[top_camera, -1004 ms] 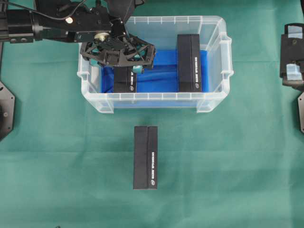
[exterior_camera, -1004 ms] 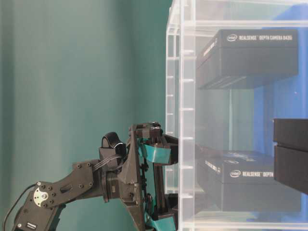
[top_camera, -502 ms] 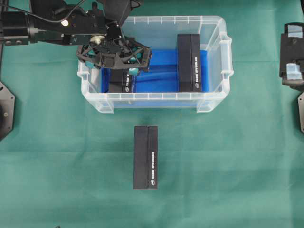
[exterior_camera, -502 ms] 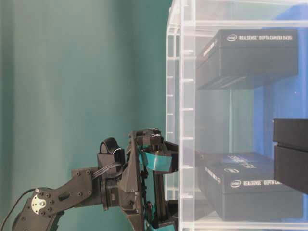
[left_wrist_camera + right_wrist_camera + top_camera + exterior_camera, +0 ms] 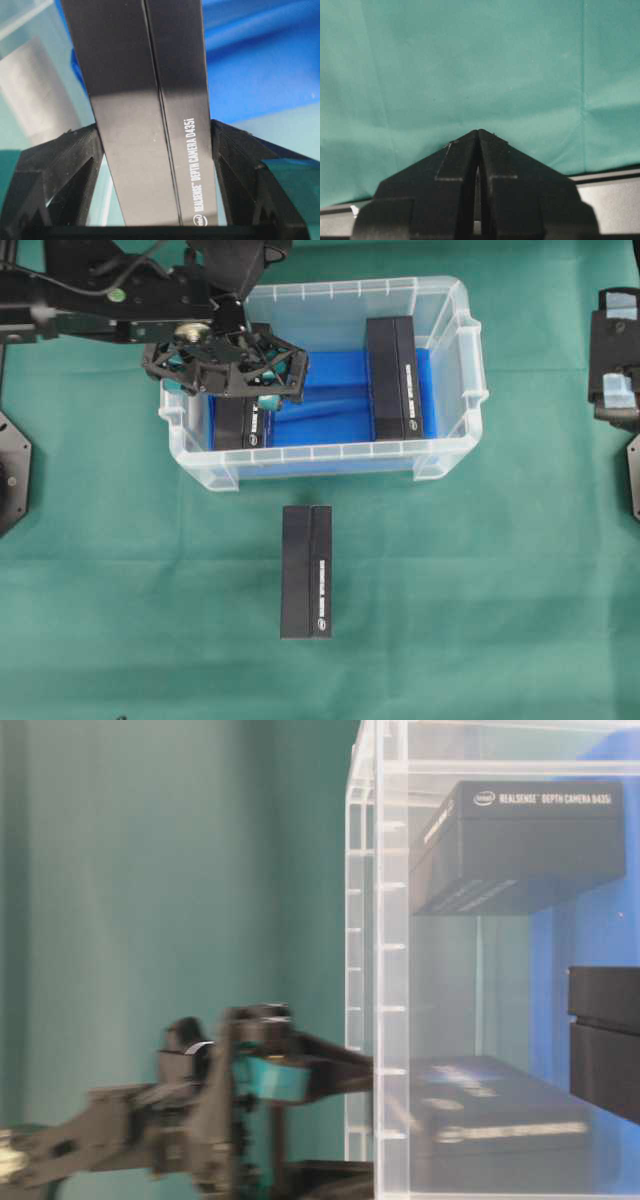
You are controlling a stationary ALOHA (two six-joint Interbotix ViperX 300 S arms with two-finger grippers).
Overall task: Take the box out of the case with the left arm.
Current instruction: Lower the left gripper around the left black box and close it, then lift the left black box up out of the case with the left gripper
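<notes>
The case (image 5: 452, 455) is a clear tub with a blue liner, at the top middle of the overhead view. My left gripper (image 5: 245, 398) reaches into its left half and is shut on a black box (image 5: 243, 422) lying lengthwise there. In the left wrist view that box (image 5: 145, 100) fills the gap between my black fingers (image 5: 75, 160), pressed on both sides. Through the tub wall in the table-level view the held box (image 5: 500, 1120) and the gripper (image 5: 250, 1090) look blurred. My right gripper (image 5: 478, 137) is shut with nothing in it, over the cloth.
A second black box (image 5: 393, 378) lies in the case's right half. A third black box (image 5: 306, 570) lies on the green cloth in front of the case. The right arm (image 5: 618, 350) is parked at the right edge.
My left gripper has moved left with the box toward the case's left wall. The case and the second box in it have shifted slightly left. The right arm has not moved.
</notes>
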